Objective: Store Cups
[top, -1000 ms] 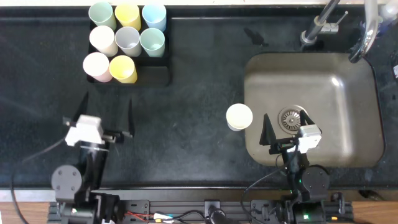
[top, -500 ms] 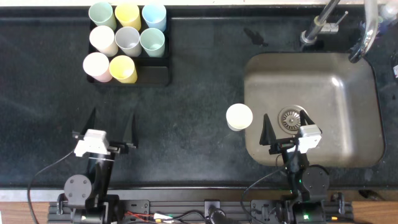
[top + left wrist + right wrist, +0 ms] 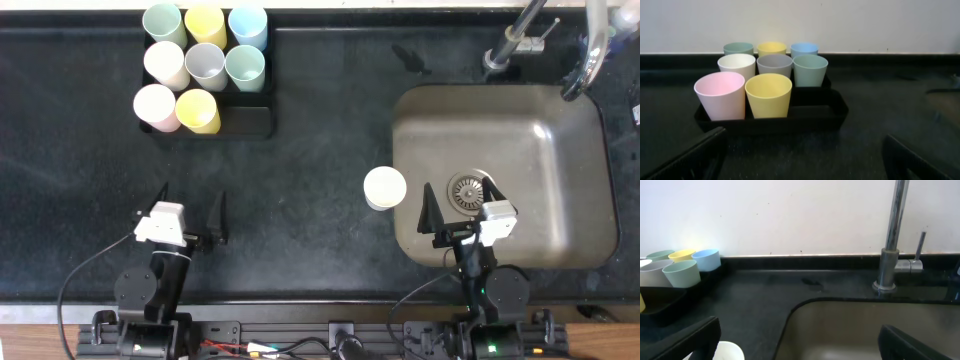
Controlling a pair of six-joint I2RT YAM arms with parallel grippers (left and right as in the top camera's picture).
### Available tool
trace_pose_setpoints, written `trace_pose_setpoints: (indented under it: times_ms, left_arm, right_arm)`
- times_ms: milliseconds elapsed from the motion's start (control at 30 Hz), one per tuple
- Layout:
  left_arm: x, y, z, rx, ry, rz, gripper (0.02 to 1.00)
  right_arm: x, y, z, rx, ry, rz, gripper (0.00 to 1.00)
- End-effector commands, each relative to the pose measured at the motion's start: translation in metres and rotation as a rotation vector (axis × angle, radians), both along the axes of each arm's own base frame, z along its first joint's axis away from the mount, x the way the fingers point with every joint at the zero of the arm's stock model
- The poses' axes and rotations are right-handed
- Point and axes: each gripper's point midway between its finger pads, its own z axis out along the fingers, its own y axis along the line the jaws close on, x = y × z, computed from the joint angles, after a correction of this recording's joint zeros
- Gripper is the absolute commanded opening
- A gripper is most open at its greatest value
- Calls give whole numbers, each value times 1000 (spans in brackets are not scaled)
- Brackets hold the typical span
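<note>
Since a second earlier, the left gripper (image 3: 190,214) had drawn back toward its base, fingers spread wide. The right gripper (image 3: 461,205) sat over the sink (image 3: 545,115), also wide. The white cup (image 3: 385,188) stood on the counter (image 3: 320,150) just beside the sink, well apart from the tray (image 3: 250,122) holding eight cups (image 3: 206,65).

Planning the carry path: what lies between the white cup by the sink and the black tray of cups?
Nothing: in the top view, only bare dark countertop runs between the white cup and the tray.
</note>
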Motion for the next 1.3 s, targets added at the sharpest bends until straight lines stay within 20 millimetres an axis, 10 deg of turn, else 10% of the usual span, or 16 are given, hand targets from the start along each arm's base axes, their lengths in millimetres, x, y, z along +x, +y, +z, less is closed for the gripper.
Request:
trace_pose_setpoints:
  times_ms: [33,1300]
  left_arm:
    - [-1,-1,0,-5,-2,-4,1000]
    - [-1,-5,2,-10,-8,-31,1000]
  right_arm:
    - [0,0,-3,4,-2,-1,998]
    - [0,2,-3,40,3,11,998]
